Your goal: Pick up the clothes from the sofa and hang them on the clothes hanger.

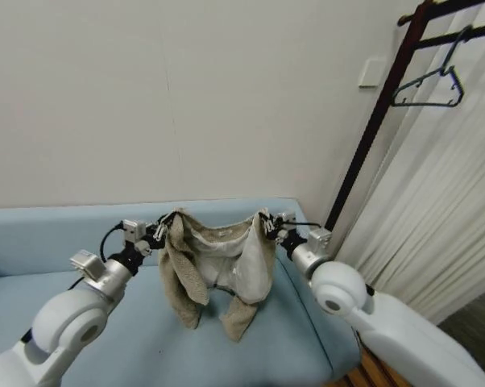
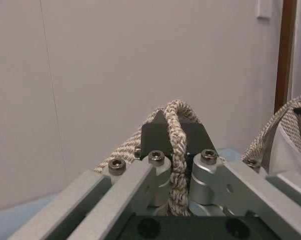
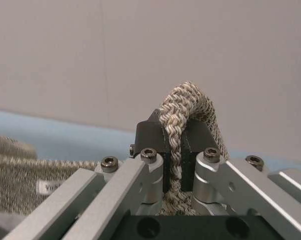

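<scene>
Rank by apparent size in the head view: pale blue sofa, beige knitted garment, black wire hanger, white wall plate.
Pale blue sofa
Beige knitted garment, pinched by the left pincer and right pincer
Black wire hanger, by span
White wall plate
Last two are farther away: apparent only.

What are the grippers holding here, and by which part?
Both hold one beige knit garment: the left gripper pinches its upper edge at one end, the right gripper at the other.

Head view: high, angled down over sofa (image 1: pixel 146 343) and garment (image 1: pixel 218 266). Wrist views: close behind left claw (image 2: pixel 173 137) and right claw (image 3: pixel 173 137), facing wall (image 2: pixel 65 75); garment shared.
</scene>
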Available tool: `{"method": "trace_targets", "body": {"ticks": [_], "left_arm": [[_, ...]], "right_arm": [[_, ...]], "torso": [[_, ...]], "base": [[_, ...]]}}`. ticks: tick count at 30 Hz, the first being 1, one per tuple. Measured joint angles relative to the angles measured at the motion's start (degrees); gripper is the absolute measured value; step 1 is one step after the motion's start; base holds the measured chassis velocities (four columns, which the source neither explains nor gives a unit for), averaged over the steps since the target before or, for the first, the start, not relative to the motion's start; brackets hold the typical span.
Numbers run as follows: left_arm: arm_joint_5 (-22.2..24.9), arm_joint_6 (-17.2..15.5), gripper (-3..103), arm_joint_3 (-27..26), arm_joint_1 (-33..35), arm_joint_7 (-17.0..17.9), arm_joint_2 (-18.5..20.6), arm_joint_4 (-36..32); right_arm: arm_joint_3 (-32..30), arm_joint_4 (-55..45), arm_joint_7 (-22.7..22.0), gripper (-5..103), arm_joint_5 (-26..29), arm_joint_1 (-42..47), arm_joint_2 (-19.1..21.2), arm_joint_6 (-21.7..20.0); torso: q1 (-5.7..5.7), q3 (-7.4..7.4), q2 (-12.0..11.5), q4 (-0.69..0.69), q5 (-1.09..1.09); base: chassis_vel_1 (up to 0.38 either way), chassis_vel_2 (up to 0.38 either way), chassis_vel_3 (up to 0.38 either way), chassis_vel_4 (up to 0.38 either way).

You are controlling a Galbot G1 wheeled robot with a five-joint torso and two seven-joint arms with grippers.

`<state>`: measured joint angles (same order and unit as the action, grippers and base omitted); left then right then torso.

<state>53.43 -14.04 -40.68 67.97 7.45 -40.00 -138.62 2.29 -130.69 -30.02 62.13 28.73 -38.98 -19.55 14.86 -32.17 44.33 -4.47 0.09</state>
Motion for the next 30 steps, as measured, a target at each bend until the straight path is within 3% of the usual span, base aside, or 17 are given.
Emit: {"method": "trace_targets", "body": {"ticks": [2,3,7,8,12,13,15,16,23,26,28,30], "left_arm": [[3.98,-2.31,3,-5.76,2.33,1.22,1.69,-3.76],[3.98,-2.31,3,-5.76,2.33,1.22,1.69,-3.76],[13.86,-6.28,3,-19.69,7.01,3.93,4.07,-5.21],[13.86,-6.28,3,-19.69,7.01,3.93,4.07,-5.21],[24.96,-9.89,3,-30.26,7.13,7.29,6.73,-5.22],[24.96,-9.89,3,-30.26,7.13,7.29,6.73,-5.22],[33.98,-13.36,3,-36.37,7.31,10.1,8.23,-5.13],[35.57,-14.16,3,-38.42,7.62,10.43,8.67,-5.1],[43.97,-16.12,3,-40.24,8.45,12.29,9.51,-4.91],[44.74,-15.33,3,-38.67,7.44,12.11,10.05,-4.86],[41.93,-12.74,3,-35.48,6.24,9.33,10.65,-4.76],[40.63,-12.16,3,-34.87,5.98,7.37,10.95,-4.77]], "right_arm": [[-1.74,-2.07,0.37,3,5.1,-3.33,2.42,-0.46],[-1.74,-2.07,0.37,3,5.1,-3.33,2.42,-0.46],[-5.58,-6.3,2.42,3,19.05,-10.26,9.88,-2.92],[-5.58,-6.3,2.42,3,19.05,-10.26,9.88,-2.92],[-6.37,-8.45,2.37,3,29.55,-18.62,14.84,-5.73],[-6.37,-8.45,2.37,3,29.55,-18.62,14.84,-5.73],[-4.15,-9.85,1.05,3,37.54,-24.3,18.42,-7.86],[-3.53,-10.27,0.85,3,40.51,-26.22,19.93,-8.49],[-3.3,-10.67,1.47,3,46.88,-31.11,25.27,-10.6],[-3.29,-10.59,1.55,3,47.08,-31.53,25.89,-10.6],[-3.32,-9.63,1.59,3,45.82,-31.53,25.79,-10.36],[-3.32,-9.1,1.65,3,44.97,-31.39,25.51,-10.29]], "torso": [[0.0,0.0,0.01,0.03,0.01],[0.0,0.0,0.01,0.03,0.01],[-0.01,0.01,0.01,0.0,-0.02],[-0.01,0.01,0.01,0.0,-0.02],[-0.01,0.01,0.0,0.0,-0.01],[-0.01,0.01,0.0,0.0,-0.01],[0.0,0.01,0.0,0.01,0.0],[-0.01,0.01,0.0,0.02,-0.01],[-0.01,0.01,0.01,0.01,0.0],[-0.01,0.01,0.01,0.01,0.0],[-0.01,0.0,0.01,-0.01,0.0],[-0.01,0.0,0.01,0.0,0.0]], "base": [[0.0,0.0,0.0,0.0],[0.0,0.0,0.0,0.0],[0.0,0.0,0.0,0.0],[0.0,0.0,0.0,0.0],[0.0,0.0,0.0,0.0],[0.0,0.0,0.0,0.0],[0.0,0.0,0.0,0.0],[0.0,0.0,0.0,0.0],[0.0,0.0,0.0,0.0],[0.0,0.0,0.0,0.0],[0.0,0.0,0.0,0.0],[0.0,0.0,0.0,0.0]]}}
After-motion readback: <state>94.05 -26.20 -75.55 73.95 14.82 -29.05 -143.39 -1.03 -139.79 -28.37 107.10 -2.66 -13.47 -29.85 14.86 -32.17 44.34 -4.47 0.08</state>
